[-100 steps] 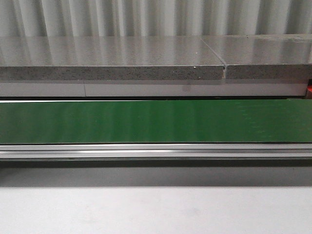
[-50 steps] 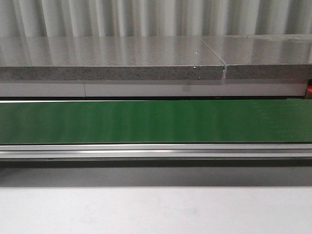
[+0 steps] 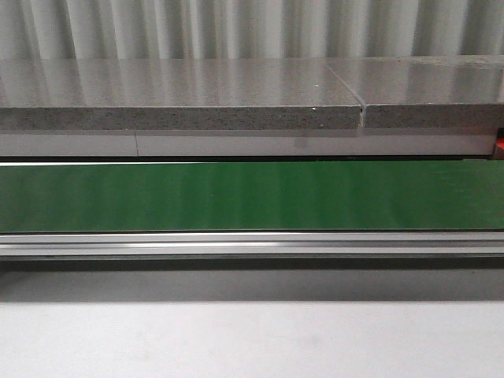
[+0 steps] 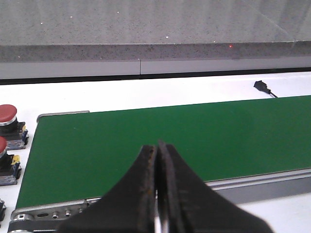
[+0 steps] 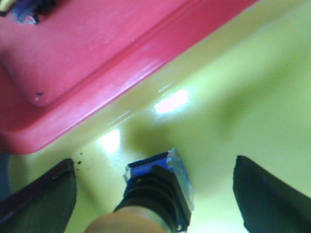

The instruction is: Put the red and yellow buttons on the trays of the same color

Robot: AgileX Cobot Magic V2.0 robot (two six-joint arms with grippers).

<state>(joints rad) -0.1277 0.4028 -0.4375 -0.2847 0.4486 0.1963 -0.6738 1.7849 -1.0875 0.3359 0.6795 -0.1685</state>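
Note:
In the right wrist view a button (image 5: pixel 158 187) with a black and blue body and a yellowish cap lies on the yellow tray (image 5: pixel 243 92). It sits between the fingers of my right gripper (image 5: pixel 155 199), which is open and apart from it on both sides. The red tray (image 5: pixel 97 53) borders the yellow one. In the left wrist view my left gripper (image 4: pixel 158 146) is shut on nothing above the green belt (image 4: pixel 146 126). Two red buttons (image 4: pixel 7 114) (image 4: pixel 2 145) stand upright on the white table beside the belt's end. Neither gripper shows in the front view.
The front view shows the green belt (image 3: pixel 252 197), its metal rail (image 3: pixel 252 244) and a grey stone ledge (image 3: pixel 181 118) behind. A small black sensor (image 4: pixel 262 86) with a cable lies past the belt. A dark object (image 5: pixel 29 7) sits on the red tray, cut off by the frame edge.

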